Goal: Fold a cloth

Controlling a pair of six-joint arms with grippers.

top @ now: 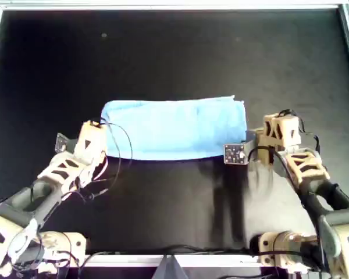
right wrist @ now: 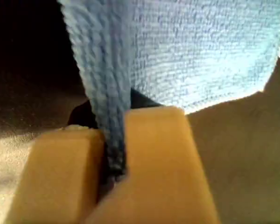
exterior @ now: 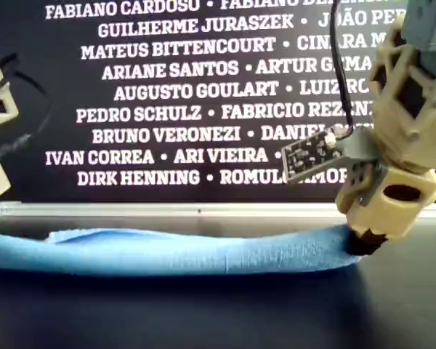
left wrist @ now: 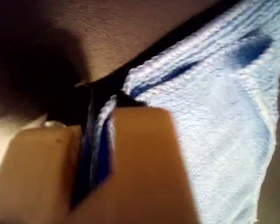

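The light blue cloth [top: 174,128] lies as a wide folded band across the middle of the black table [top: 174,52]. In the overhead view my left gripper [top: 100,128] is at the band's left end and my right gripper [top: 248,139] at its right end. The left wrist view shows the left gripper [left wrist: 95,154] shut on a cloth [left wrist: 214,107] edge. In the right wrist view the right gripper [right wrist: 114,158] is shut on a bunched cloth [right wrist: 200,51] edge. In the exterior view the cloth [exterior: 167,251] sags low over the table, its right end held by an arm's gripper [exterior: 363,243].
White rails [top: 163,6] frame the table in the overhead view. Arm bases [top: 285,247] stand along its near edge. A dark banner with white names [exterior: 174,94] hangs behind the far rail in the exterior view.
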